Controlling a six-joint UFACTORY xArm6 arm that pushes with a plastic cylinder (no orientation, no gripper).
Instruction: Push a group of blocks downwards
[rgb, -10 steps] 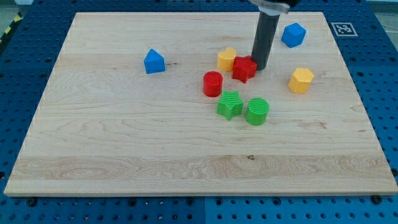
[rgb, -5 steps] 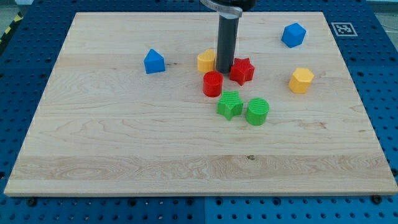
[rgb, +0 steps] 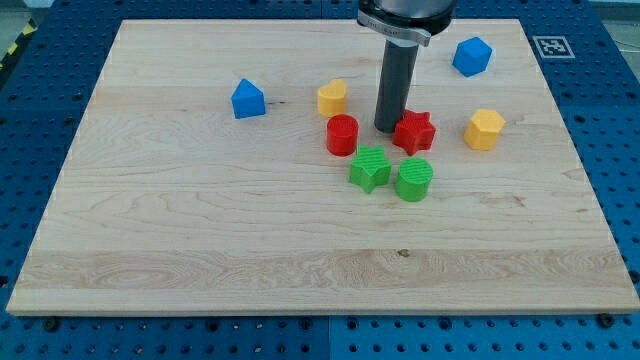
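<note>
My tip (rgb: 388, 129) rests on the wooden board (rgb: 200, 220), touching the left side of the red star block (rgb: 414, 132) and right of the red cylinder (rgb: 342, 134). Just below them lie the green star-like block (rgb: 370, 168) and the green cylinder (rgb: 413, 179). A yellow block (rgb: 333, 98) sits up and left of the tip. A yellow hexagonal block (rgb: 484, 129) lies to the right of the red star.
A blue house-shaped block (rgb: 248, 99) lies at the upper left. A blue cube-like block (rgb: 472, 56) lies at the upper right. A printed marker tag (rgb: 553, 46) sits off the board's top right corner. The board lies on a blue perforated table (rgb: 30, 110).
My tip swung left between the yellow block and red star, shoving the yellow block left, then came back right and lower. The red star has slid right and downwards.
</note>
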